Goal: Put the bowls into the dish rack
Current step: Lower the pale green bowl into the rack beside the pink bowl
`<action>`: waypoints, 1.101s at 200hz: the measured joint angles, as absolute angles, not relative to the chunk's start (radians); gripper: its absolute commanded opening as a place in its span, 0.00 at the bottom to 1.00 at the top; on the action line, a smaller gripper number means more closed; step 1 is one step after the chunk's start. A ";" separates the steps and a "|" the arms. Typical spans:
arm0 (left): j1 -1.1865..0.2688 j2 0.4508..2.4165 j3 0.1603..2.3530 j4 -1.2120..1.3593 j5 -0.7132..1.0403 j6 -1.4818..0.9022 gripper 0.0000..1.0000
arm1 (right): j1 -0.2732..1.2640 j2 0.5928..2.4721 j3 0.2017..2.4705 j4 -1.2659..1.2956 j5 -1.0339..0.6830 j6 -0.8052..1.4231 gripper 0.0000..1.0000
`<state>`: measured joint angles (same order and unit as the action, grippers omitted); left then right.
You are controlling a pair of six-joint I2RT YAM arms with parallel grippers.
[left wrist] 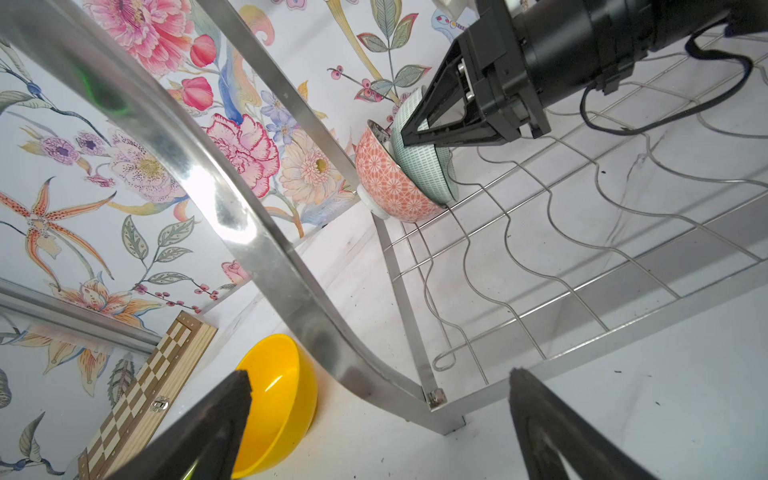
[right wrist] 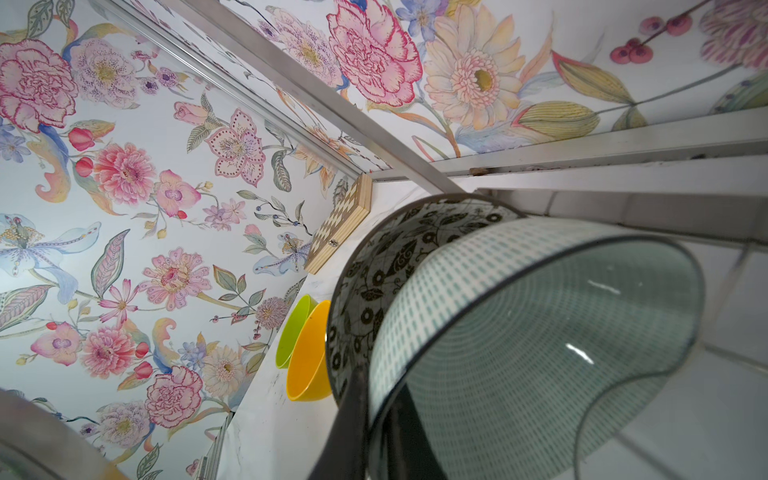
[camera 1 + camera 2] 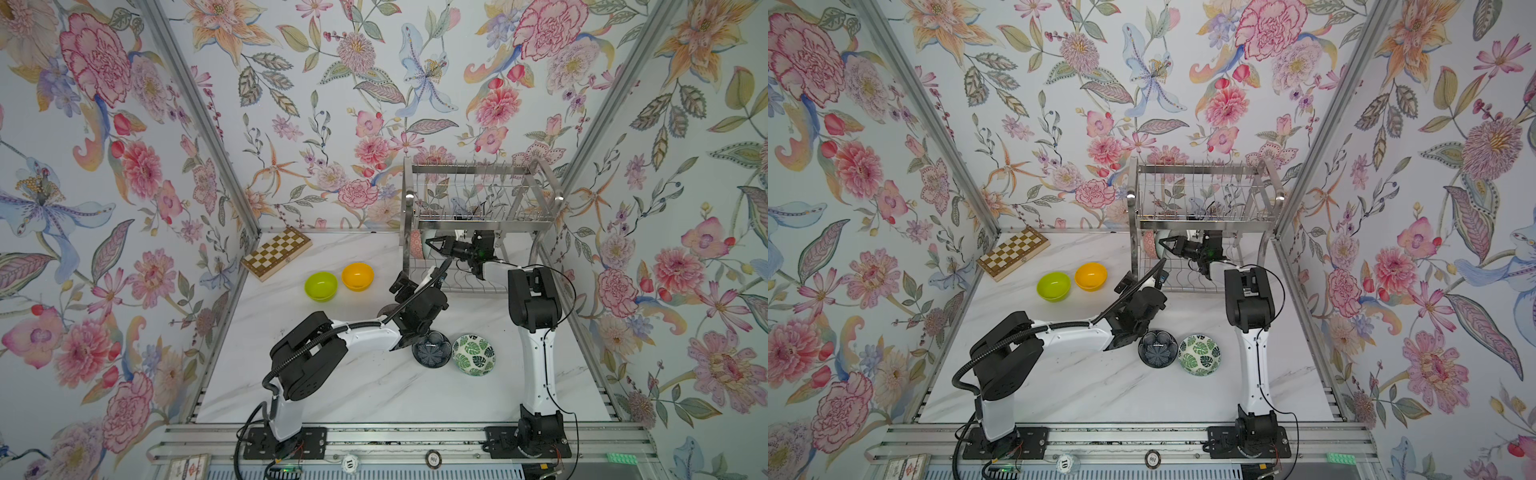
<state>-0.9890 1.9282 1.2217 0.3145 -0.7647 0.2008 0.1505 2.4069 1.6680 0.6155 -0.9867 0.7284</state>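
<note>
Two nested on edge at rack's (image 3: pixel 478 169) lower-left end, likely saving slots: mint bowl (image 1: pixel 424 166) inside pink bowl (image 1: pixel 390 183); right gripper (image 3: pixel 431 244) pinching mint rim to seat it; left gripper (image 1: pixel 378 376) spread, empty, nearby.

White arms (image 3: pixel 536 365), black joints (ribbed cable (image 3: pixel 1129 291)).
</note>
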 measured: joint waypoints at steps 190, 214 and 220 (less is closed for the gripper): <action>-0.989 1.925 1.215 0.313 -0.767 0.201 0.99 | 0.133 2.363 1.597 0.644 -0.957 0.752 0.30; -0.989 1.925 1.215 0.312 -0.768 0.201 0.99 | 0.118 2.347 1.574 0.681 -0.952 0.778 0.38; -0.989 1.924 1.215 0.309 -0.768 0.201 0.99 | 0.116 2.343 1.568 0.686 -0.950 0.784 0.39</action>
